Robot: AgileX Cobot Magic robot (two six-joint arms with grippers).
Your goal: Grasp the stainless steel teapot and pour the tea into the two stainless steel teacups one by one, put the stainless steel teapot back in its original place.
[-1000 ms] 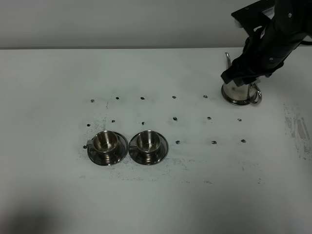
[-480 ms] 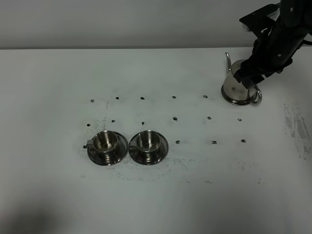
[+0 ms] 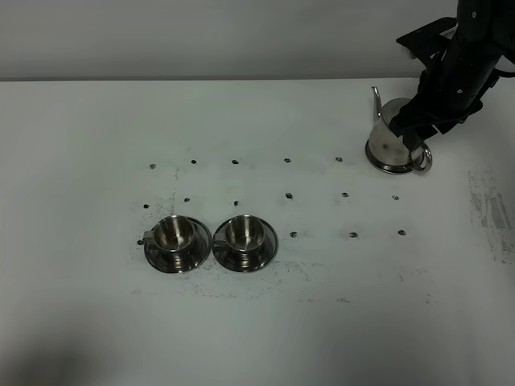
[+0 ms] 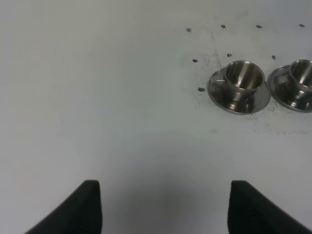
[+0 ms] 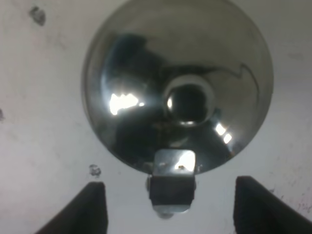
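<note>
Right gripper (image 5: 172, 207) is spread wide, holding nothing, right above the teapot (image 5: 146, 87), with the loop handle (image 5: 171, 187) between its fingers, untouched. Nearer teacup (image 3: 244, 232) and farther teacup (image 3: 178, 233) sit well away, side by side. Left gripper (image 4: 163, 204) is spread wide too, empty.

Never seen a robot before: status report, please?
Left fingers open, apart from cups. Right fingers open above teapot. Teapot upright on table. Nothing in the way.

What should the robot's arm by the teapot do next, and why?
Probably keep lowering: the right end effector has opened and come down, jaws wide either side of the handle without touching, and the teapot stands upright, not held.
</note>
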